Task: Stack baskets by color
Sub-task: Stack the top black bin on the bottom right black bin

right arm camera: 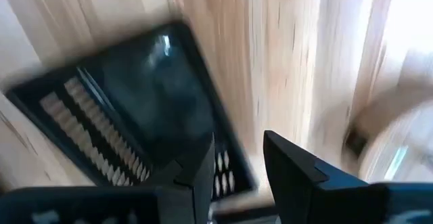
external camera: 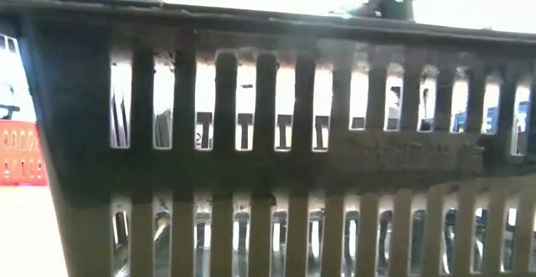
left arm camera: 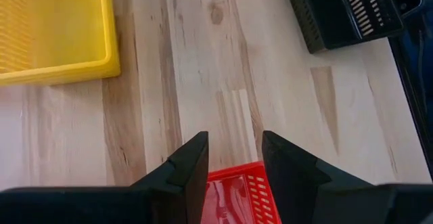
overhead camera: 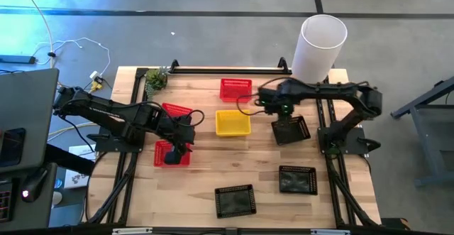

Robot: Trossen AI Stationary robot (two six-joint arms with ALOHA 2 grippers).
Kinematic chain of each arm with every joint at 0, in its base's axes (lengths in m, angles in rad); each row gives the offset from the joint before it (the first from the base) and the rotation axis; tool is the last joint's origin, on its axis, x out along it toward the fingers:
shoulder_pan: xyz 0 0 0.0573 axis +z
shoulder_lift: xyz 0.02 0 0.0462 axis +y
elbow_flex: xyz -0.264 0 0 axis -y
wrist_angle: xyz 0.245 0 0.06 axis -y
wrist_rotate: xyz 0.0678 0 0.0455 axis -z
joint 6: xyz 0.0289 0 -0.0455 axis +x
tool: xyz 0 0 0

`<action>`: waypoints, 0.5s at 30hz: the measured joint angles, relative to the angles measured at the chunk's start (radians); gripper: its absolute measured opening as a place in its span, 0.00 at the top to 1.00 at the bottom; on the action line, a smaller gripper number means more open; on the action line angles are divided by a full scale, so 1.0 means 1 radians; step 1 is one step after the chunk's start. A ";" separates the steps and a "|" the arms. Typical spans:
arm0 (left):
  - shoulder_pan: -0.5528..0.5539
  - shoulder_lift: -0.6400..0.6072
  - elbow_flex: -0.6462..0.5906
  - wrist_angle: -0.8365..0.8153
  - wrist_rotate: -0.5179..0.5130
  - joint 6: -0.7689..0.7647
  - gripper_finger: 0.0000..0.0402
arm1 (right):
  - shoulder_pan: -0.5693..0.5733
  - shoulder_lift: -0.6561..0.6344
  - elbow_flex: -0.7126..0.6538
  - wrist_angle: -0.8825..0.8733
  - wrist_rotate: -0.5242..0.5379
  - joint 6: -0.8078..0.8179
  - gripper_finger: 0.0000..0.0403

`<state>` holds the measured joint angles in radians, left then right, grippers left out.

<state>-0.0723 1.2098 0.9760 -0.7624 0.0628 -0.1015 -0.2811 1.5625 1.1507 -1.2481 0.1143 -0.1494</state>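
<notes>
two dark jointed arms, blunt black fingers (left arm camera: 193, 166), perhaps matte

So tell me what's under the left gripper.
Under the left gripper sits a red basket on the wooden table. In the left wrist view its mesh rim shows between the open fingers. The arm covers much of the basket, so its inside can't be fully seen.
</notes>
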 joint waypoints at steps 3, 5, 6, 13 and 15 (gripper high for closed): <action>0.002 0.000 0.000 0.003 0.000 0.016 0.69 | -0.001 -0.095 -0.080 0.024 0.008 0.056 0.72; 0.005 0.000 0.000 0.003 0.000 0.024 0.69 | 0.000 -0.154 -0.116 0.047 0.001 0.068 0.72; 0.007 0.000 0.000 0.004 0.000 0.024 0.69 | 0.000 -0.181 -0.130 0.066 -0.008 0.067 0.72; 0.020 0.000 0.000 0.004 -0.039 0.002 0.69 | -0.001 -0.275 -0.220 0.196 -0.017 -0.033 0.72; 0.020 0.000 0.000 0.004 -0.049 -0.011 0.69 | -0.001 -0.273 -0.244 0.235 -0.017 -0.056 0.72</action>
<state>-0.0521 1.2098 0.9760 -0.7583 0.0136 -0.1120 -0.2817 1.2895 0.9071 -1.0130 0.0971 -0.2055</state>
